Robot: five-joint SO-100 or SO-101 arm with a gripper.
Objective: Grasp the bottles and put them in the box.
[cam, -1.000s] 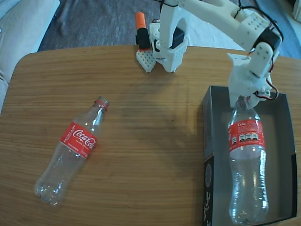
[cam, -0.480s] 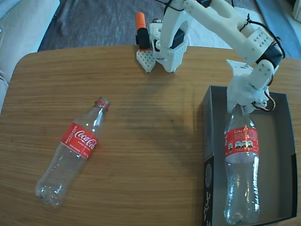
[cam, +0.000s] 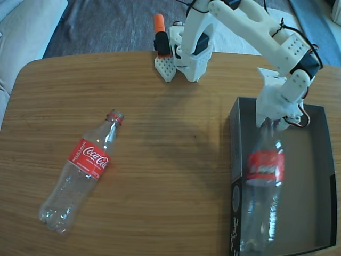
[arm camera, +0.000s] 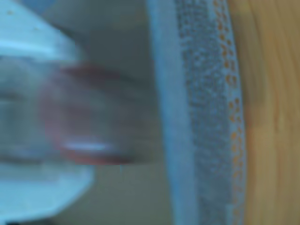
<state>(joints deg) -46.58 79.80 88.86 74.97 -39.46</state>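
Observation:
One clear Coca-Cola bottle (cam: pixel 85 170) with a red label lies on the wooden table at the left, neck pointing up-right, far from the arm. A second bottle (cam: pixel 264 176) is blurred inside the dark box (cam: pixel 326 160) at the right, its base swung toward the box's left wall. My gripper (cam: pixel 269 122) is over the box's far end, opening to let go of this bottle's neck. In the wrist view the blurred red neck ring (arm camera: pixel 89 122) sits between the white jaws of the gripper (arm camera: pixel 79 112), with the box wall (arm camera: pixel 206 117) beside it.
The arm's white base (cam: pixel 192 48) stands at the table's far edge, next to an orange and black part (cam: pixel 161 34). The box reaches the table's near right corner. Bare wood (cam: pixel 176 160) lies between the loose bottle and the box.
The second bottle has sunk lower into the box and its base has swung left toward the box's left wall; it is now blurred. The bottle on the table has not moved.

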